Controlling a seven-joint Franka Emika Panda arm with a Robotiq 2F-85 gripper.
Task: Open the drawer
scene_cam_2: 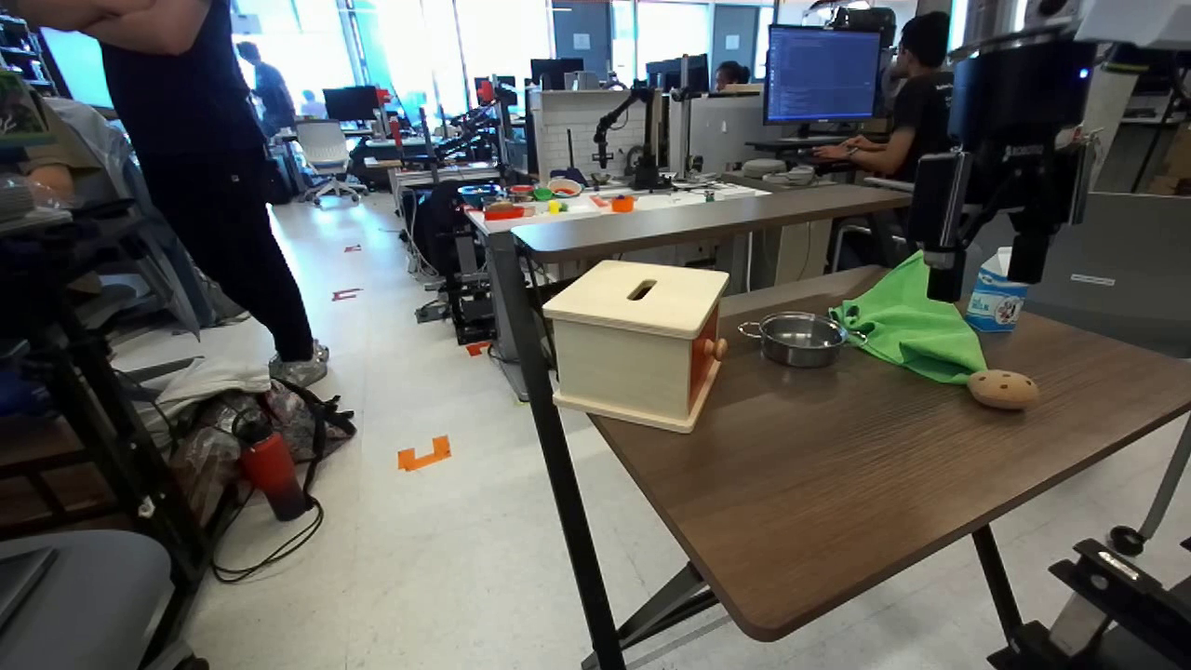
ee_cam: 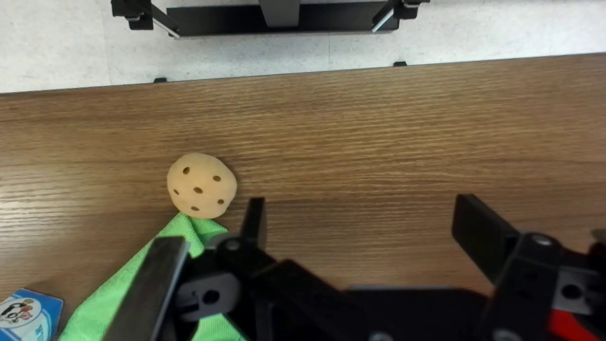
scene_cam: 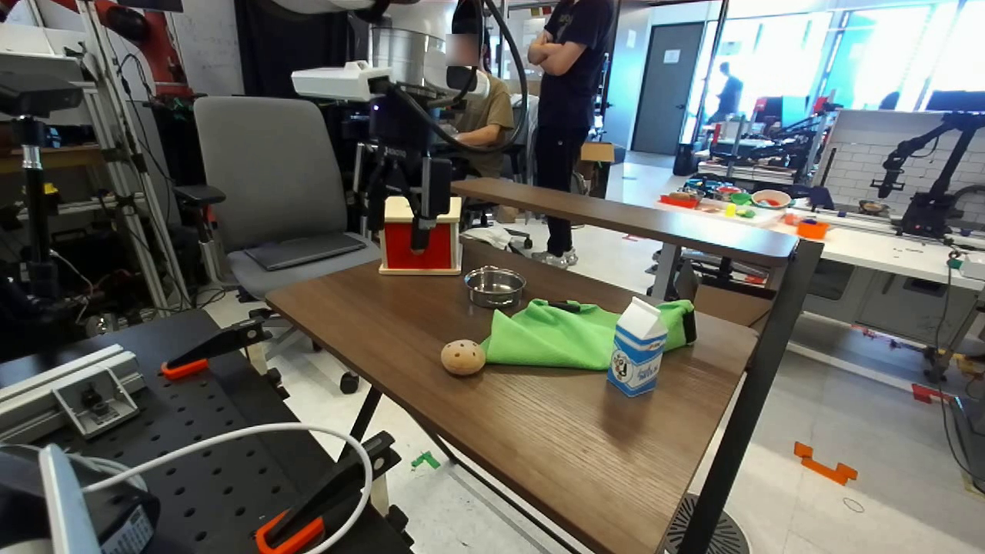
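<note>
Pale wood is forming the top and sides of the drawer unit (scene_cam_2: 619,368), which is standing at one end of the brown table (scene_cam: 523,415), near the raised shelf (scene_cam: 623,219). Its red front panel (scene_cam: 440,252) is sitting between the projecting top and base, so the unit is appearing closed; its interior is not showing. A round wooden knob (scene_cam_2: 717,349) is projecting from the panel, and an oblong slot (scene_cam_2: 642,289) is piercing the top. Next along the table, a round, polished metal pan (scene_cam_2: 802,352) with two loop handles is facing upward, its bright inner wall showing. Farther from the unit, a green cloth (scene_cam: 562,338) of fine woven texture is lying in loose folds. A gable-topped blue-and-white carton (scene_cam: 638,350) is standing upright just beside the cloth; its contents are not showing. In the wrist view, a smooth, tan, rounded object (ee_cam: 201,185) with dark oval spots is touching one cloth corner. The black gripper (ee_cam: 362,225) is hanging above the table, apart from the drawer unit; its fingers (scene_cam_2: 1027,256) are standing wide apart and are gripping nothing. Nearby, a grey chair (scene_cam: 269,169) is carrying a flat dark slab (scene_cam: 305,250). On a white bench (scene_cam: 885,248), a shallow pale bowl (scene_cam: 771,205) is showing red inside; at this size, lining and contents are not separating clearly
</note>
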